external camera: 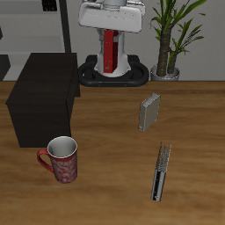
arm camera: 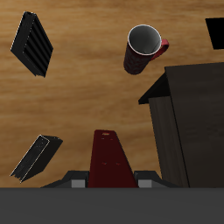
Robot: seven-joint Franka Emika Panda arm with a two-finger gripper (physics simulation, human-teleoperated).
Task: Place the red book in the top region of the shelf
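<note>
- red book (external camera: 109, 51) is hanging upright in the gripper (external camera: 109, 35), lifted above the table's back edge, in front of the robot base.
- gripper's fingers are clamping the book's upper end; wrist view shows the red cover (arm camera: 110, 162) running down between them.
- shelf (external camera: 42, 92) is sitting by the table's side edge, its top bare, red mug (external camera: 61, 159) just in front of it.
- Step in hand, as I read it: carrying, grasp done, placing not begun.
- Next move: travelling sideways over the shelf top, then lowering and releasing.
</note>
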